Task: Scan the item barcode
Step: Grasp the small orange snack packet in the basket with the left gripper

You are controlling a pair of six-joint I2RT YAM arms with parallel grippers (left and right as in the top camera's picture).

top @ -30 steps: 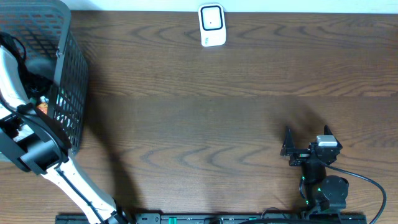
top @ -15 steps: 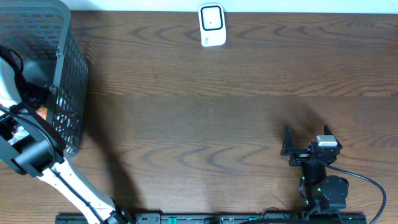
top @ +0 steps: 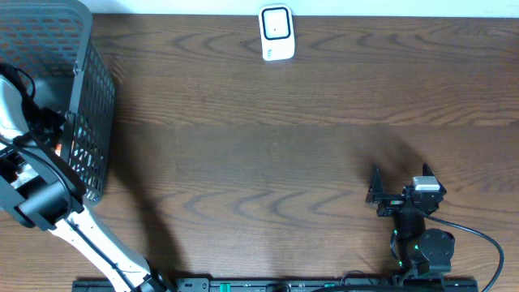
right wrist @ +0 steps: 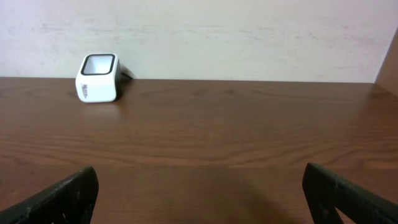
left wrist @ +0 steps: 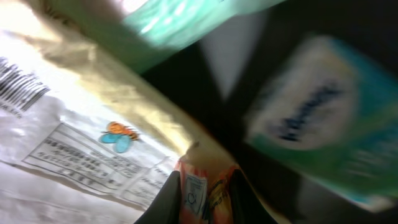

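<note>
- Left wrist view: the left gripper (left wrist: 205,182) pinches a small orange packet (left wrist: 212,198).
- Right gripper (right wrist: 200,173) is wide open over the table (right wrist: 205,124), holding nothing.

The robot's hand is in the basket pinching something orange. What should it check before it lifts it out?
1. Left gripper shut on the orange packet: ok.
2. Grip deep enough: cannot tell, only the packet's edge shows between the fingers.
3. Gold bag beside it not caught too: cannot tell, it lies right against the packet.
4. Packet's barcode located: cannot tell, none shows.
5. Scanner standing at the table's far edge, bare wood from the basket to it: ok.
6. Right gripper open, far from the basket: ok.
</note>
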